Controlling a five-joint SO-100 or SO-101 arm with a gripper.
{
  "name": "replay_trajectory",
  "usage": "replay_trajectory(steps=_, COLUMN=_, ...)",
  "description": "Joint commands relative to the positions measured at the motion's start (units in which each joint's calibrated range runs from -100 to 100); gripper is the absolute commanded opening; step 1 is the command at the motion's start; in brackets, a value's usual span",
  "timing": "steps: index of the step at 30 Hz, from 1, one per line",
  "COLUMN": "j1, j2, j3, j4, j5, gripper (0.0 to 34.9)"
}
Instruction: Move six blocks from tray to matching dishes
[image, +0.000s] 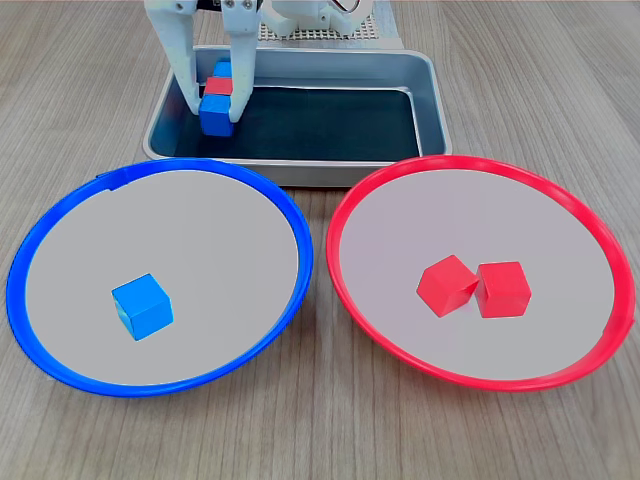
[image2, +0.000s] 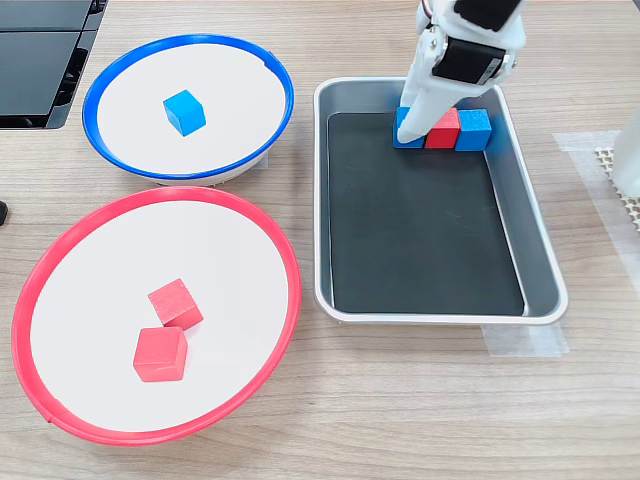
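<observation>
The white claw (image: 211, 112) reaches down into the silver metal tray with the black bottom (image: 430, 105), its two fingers clamped on the sides of a small blue cube (image: 214, 113). A small red cube (image2: 444, 128) touches that cube, and another blue cube (image2: 474, 130) touches the red one. Near the tray, the round blue-rimmed dish (image: 60, 350) holds one blue cube (image: 142, 306). The round red-rimmed dish (image: 380, 340) holds two touching red cubes (image: 475, 287). Everything sits on a pale wooden desk (image: 540, 60).

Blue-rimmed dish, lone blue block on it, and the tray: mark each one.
Blue-rimmed dish (image: 290, 215): first exterior view, on its blue rim.
Lone blue block (image: 142, 306): first exterior view, centre of the cube.
Tray (image2: 540, 262): second exterior view, on its silver side wall.
</observation>
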Motion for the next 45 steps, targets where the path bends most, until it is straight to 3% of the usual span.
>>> replay_trajectory(steps=1, j1=-3.88, j2=-0.31, j3=-4.96, j4=1.68, j5=-4.84, gripper=0.1)
replay_trajectory(steps=5, j1=-11.70, j2=6.09, j3=-25.53, j4=9.11, j5=-21.88, gripper=0.1)
replay_trajectory(steps=8, j1=-14.24, j2=17.01, j3=-47.01, j4=15.96, j5=-31.70, gripper=0.1)
replay_trajectory(steps=11, j1=-14.90, j2=28.86, j3=-66.86, j4=21.90, j5=-36.43, gripper=0.1)
replay_trajectory(steps=14, j1=-14.43, j2=38.67, j3=-78.33, j4=21.65, j5=-37.56, gripper=0.1)
replay_trajectory(steps=17, j1=-13.58, j2=42.68, j3=-79.15, j4=17.69, j5=-36.04, gripper=0.3)
replay_trajectory(steps=21, j1=-12.26, j2=44.13, j3=-75.60, j4=13.65, j5=-33.06, gripper=15.3)
replay_trajectory(steps=22, j1=-12.07, j2=43.62, j3=-74.78, j4=13.57, j5=-32.58, gripper=17.3)
replay_trajectory(steps=23, j1=-11.88, j2=42.85, j3=-74.05, j4=13.57, j5=-32.19, gripper=17.6)
replay_trajectory(steps=24, j1=-11.60, j2=40.37, j3=-71.68, j4=14.39, j5=-30.82, gripper=15.4)
replay_trajectory(steps=26, j1=-11.23, j2=36.02, j3=-68.04, j4=16.21, j5=-28.82, gripper=5.5)
replay_trajectory(steps=28, j1=-10.57, j2=32.02, j3=-64.67, j4=18.19, j5=-27.06, gripper=0.9)
replay_trajectory(steps=30, j1=-9.25, j2=25.53, j3=-59.12, j4=21.24, j5=-23.64, gripper=0.3)
replay_trajectory(steps=33, j1=-4.26, j2=10.86, j3=-41.55, j4=25.86, j5=-12.50, gripper=0.2)
replay_trajectory(steps=36, j1=0.16, j2=0.97, j3=-25.71, j4=23.06, j5=-5.18, gripper=2.7)
replay_trajectory(steps=41, j1=3.08, j2=-9.09, j3=-10.42, j4=20.09, j5=-0.54, gripper=15.7)
replay_trajectory(steps=45, j1=2.23, j2=-11.91, j3=-5.05, j4=18.35, j5=0.54, gripper=17.9)
